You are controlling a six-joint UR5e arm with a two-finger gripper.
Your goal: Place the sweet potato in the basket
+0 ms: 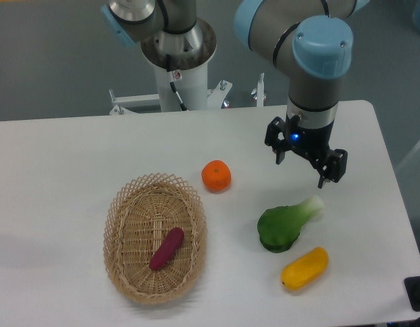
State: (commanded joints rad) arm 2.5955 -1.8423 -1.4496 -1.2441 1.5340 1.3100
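While the small magenta-purple sweet potato (167, 248) lies inside the oval tan wicker basket (121, 204) on the white tabletop (73, 157), the pincer (306, 168) hangs empty, fingers apart, above the leafy green vegetable (285, 224).

White desk (73, 157) carries 4 items: wicker basket (131, 272), orange fruit (216, 176), leafy green vegetable (285, 225), yellow vegetable (305, 268).

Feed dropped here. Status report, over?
Gripper open, empty, above the table. Magenta sweet potato lying inside the oval wicker basket. Nothing in the way.
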